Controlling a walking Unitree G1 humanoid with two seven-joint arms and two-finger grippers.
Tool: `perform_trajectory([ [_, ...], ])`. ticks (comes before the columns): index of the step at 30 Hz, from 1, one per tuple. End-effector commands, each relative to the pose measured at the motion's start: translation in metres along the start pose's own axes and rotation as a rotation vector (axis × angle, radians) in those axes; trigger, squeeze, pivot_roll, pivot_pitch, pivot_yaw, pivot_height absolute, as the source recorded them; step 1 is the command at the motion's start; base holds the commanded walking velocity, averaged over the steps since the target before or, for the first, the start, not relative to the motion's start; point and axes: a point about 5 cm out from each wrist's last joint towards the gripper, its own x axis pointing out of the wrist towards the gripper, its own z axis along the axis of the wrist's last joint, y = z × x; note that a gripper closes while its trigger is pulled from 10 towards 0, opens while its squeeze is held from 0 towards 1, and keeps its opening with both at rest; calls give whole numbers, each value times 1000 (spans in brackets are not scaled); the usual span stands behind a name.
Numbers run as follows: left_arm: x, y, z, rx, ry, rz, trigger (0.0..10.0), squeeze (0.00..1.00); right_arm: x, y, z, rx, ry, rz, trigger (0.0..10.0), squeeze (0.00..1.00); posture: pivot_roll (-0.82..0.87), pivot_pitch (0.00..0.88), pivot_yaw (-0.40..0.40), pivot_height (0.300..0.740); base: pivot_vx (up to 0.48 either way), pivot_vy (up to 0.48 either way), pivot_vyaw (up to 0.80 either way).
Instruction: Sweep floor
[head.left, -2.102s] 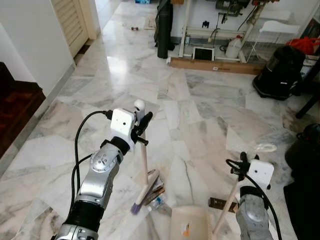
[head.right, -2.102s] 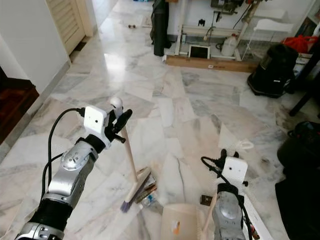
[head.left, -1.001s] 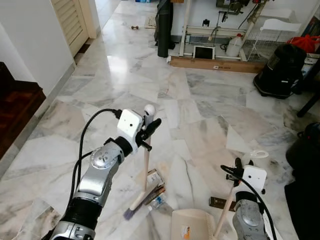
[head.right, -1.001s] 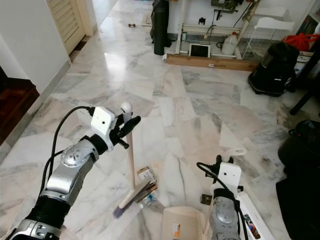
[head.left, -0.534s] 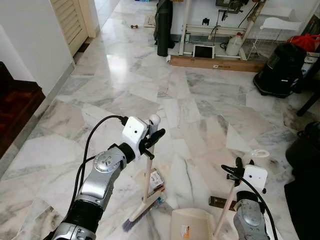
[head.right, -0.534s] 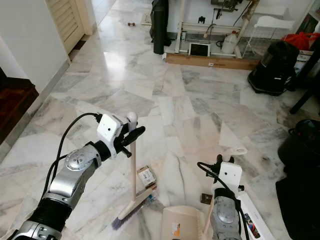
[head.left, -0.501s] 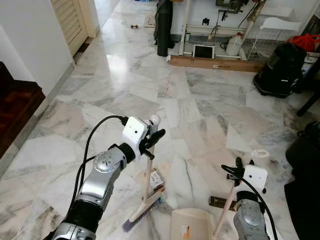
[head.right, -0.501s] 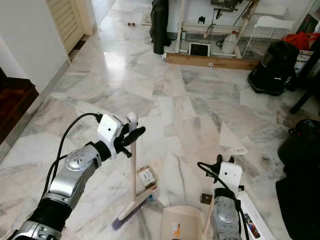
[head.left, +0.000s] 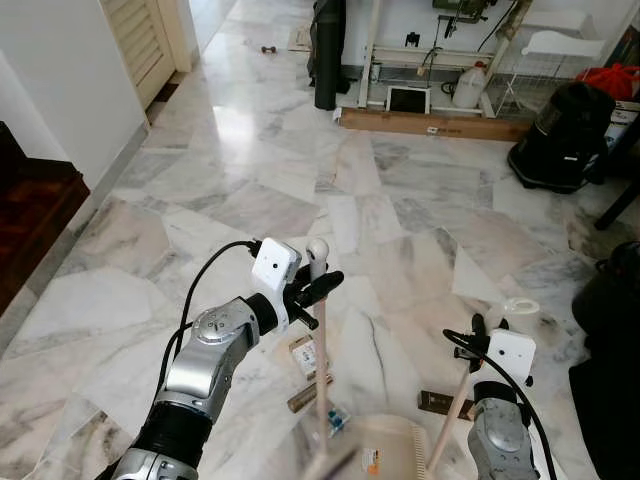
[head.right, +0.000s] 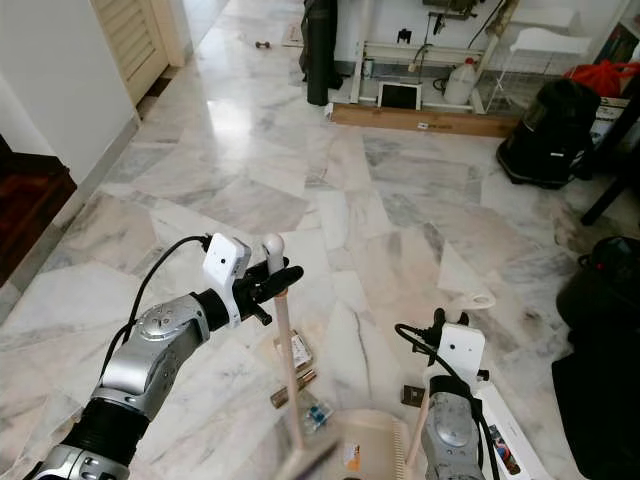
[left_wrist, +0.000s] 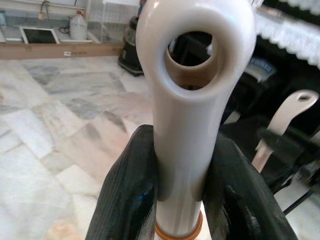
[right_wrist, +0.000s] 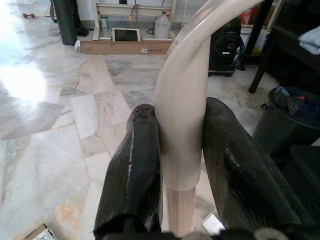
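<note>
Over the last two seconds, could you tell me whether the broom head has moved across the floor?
Yes. The broom, held by the left gripper, swept its head toward the robot's right, up to the dustpan. Its blurred head now sits at the dustpan's mouth.

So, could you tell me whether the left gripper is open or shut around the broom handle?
Shut. In the left wrist view both black fingers press against the cream broom handle, just below its hanging loop.

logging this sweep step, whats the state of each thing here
left gripper: shut on the broom handle near its top
broom: upright, brush end blurred near the dustpan
right gripper: shut on the dustpan handle
dustpan: mouth resting on the floor
small box: lying flat on the floor
</note>
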Motion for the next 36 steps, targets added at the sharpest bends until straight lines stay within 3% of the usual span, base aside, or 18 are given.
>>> perform_trajectory([
  [1,0,3,19,3,-78,12,10000,0,-7,-1,-12,-11,62,9,10000,0,106,150,-29,740,0,0,0],
  [3,0,8,27,5,-116,51,10000,0,-7,0,-12,-10,62,10,10000,0,107,151,-29,740,0,0,0],
  [4,0,18,39,27,-170,127,10000,0,-7,0,-11,-10,62,11,10000,0,107,151,-29,740,0,0,0],
  [7,-1,23,48,41,-212,172,10000,0,-7,0,-12,-10,62,12,10000,0,106,152,-29,740,0,0,0],
  [9,-5,33,59,90,-267,274,10000,0,-7,0,-12,-11,63,12,10000,0,106,152,-29,740,0,0,0],
  [10,-9,41,63,153,-273,355,10000,0,-7,0,-12,-11,63,12,10000,0,106,153,-29,740,0,0,0],
  [13,-10,45,60,252,-230,401,10000,0,-7,0,-12,-12,63,14,10000,0,106,153,-29,740,0,0,0],
  [19,-2,28,32,315,-112,260,10000,0,-8,0,-12,-13,63,14,10000,0,101,156,-31,740,0,0,0],
  [23,2,23,22,316,-85,224,10000,0,-8,0,-12,-14,63,13,10000,0,97,154,-32,740,0,0,0],
  [36,5,19,15,323,-71,190,10000,0,-8,-2,-12,-14,62,9,10000,0,98,154,-32,740,0,0,0],
])
